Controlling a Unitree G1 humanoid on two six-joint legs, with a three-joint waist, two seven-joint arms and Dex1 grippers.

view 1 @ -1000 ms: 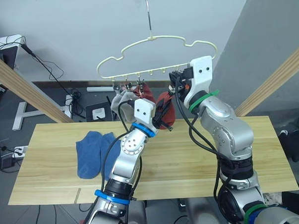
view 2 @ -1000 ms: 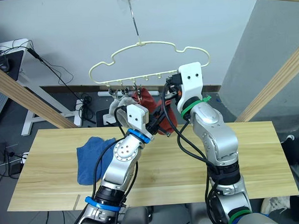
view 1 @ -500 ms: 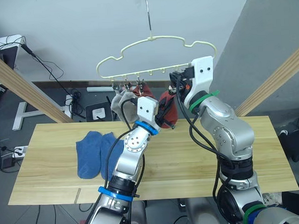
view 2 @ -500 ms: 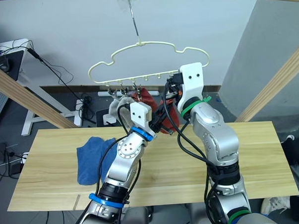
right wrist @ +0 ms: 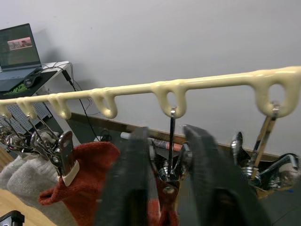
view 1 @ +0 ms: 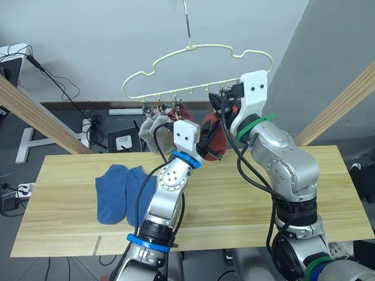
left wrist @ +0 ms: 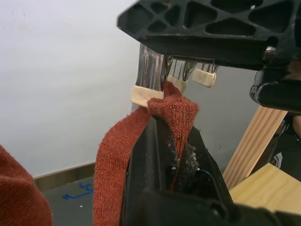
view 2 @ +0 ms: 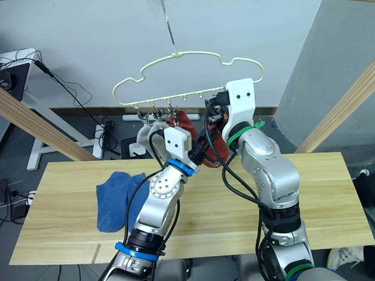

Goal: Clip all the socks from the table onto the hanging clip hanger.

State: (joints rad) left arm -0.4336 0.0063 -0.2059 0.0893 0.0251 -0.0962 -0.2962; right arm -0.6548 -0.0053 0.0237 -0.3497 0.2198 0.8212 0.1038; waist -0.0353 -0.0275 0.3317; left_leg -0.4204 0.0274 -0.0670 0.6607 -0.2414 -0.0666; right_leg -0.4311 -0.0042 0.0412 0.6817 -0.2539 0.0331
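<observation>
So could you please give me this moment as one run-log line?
left gripper: shut on rust-red sock, lifted to clip | right gripper: jaws around clip | clip hanger: two grey, one rust-red hung | table: two blue socks left

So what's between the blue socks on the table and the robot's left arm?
Nothing: in the left eye view the blue socks lie beside the left arm, with bare table around.

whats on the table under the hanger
Two blue socks lie side by side on the table, left of the arms. The middle of the tabletop shows between the arms, and nothing lies there.
</observation>
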